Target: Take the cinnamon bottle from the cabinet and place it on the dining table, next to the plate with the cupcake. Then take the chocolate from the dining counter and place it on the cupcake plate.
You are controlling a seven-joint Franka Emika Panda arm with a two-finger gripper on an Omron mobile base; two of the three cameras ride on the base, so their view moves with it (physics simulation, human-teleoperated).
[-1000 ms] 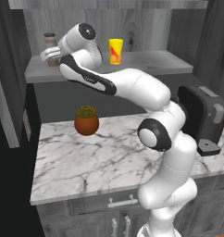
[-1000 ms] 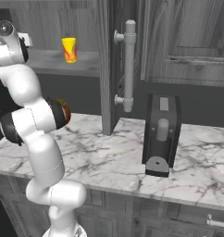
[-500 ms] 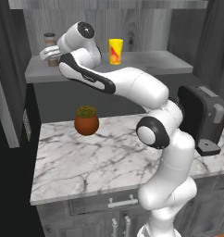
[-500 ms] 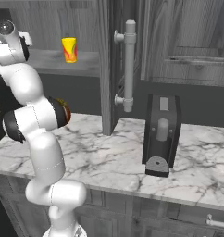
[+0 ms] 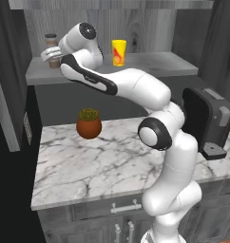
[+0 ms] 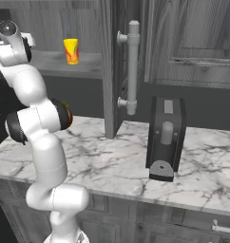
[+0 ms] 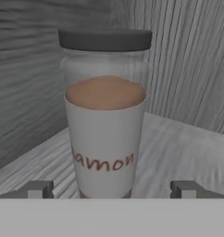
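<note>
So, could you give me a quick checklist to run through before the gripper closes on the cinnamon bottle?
1. Cinnamon bottle upright on the cabinet shelf: ok.
2. Bottle centred ahead of the gripper: ok, it sits midway between the two tips in the hand view.
3. Fingers wide enough to pass either side of the bottle: ok, a gap shows on both sides.
4. Fingers already alongside the bottle body: cannot tell; the tips look short of it.
5. Yellow cup clear of the grasp: ok, it stands well aside on the shelf.
6. Dark cap seated on the bottle: ok.

Kitchen: marble counter [image 5: 88, 166], cabinet [image 5: 150, 64], coffee machine [image 6: 165, 137].
</note>
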